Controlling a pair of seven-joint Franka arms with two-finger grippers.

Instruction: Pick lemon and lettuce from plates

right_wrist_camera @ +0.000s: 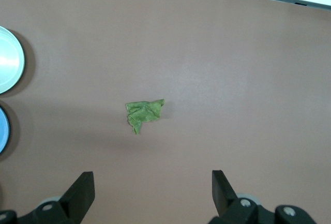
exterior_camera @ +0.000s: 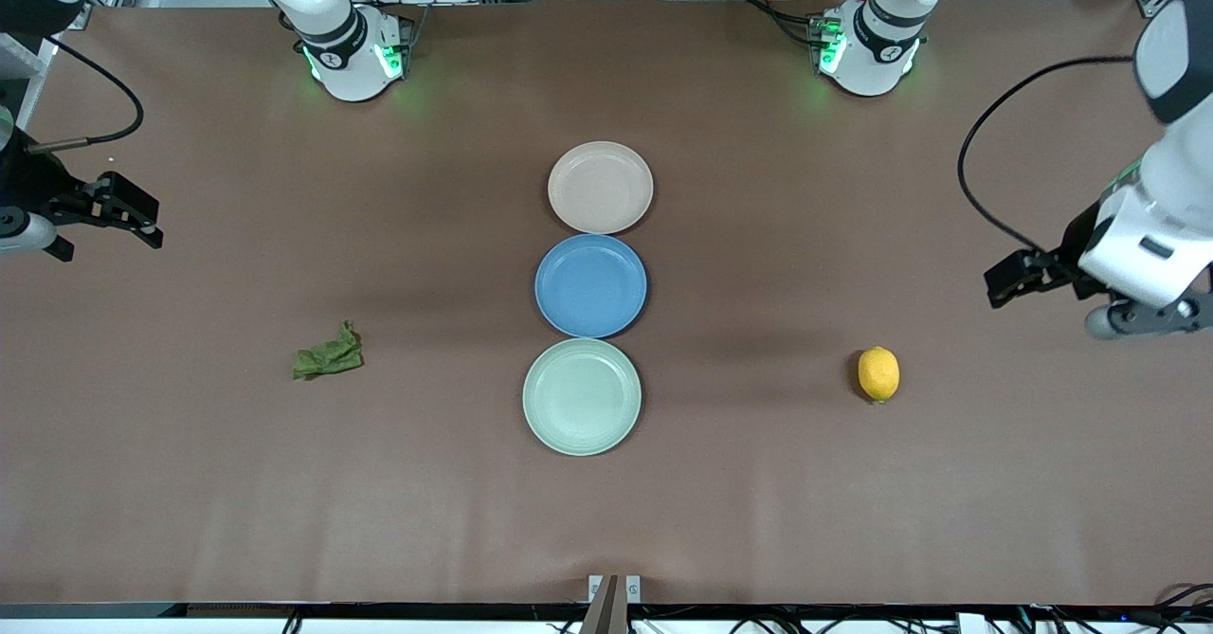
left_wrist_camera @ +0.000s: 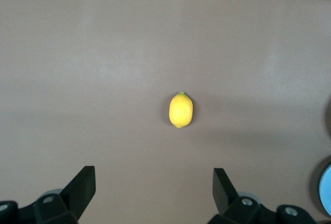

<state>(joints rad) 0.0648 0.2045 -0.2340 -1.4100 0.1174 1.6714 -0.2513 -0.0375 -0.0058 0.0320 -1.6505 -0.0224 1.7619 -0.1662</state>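
The lemon (exterior_camera: 878,373) lies on the bare table toward the left arm's end, off the plates; it also shows in the left wrist view (left_wrist_camera: 181,110). The lettuce (exterior_camera: 328,353) lies on the bare table toward the right arm's end, and shows in the right wrist view (right_wrist_camera: 144,114). The beige-pink plate (exterior_camera: 600,187) and the mint green plate (exterior_camera: 581,395) are both empty. My left gripper (exterior_camera: 1006,279) hangs open and empty in the air at its end of the table. My right gripper (exterior_camera: 128,212) hangs open and empty at the other end.
A blue plate (exterior_camera: 590,285), also empty, sits between the beige-pink and mint green plates in a row at the table's middle. Black cables trail from both wrists. The arm bases stand at the table's back edge.
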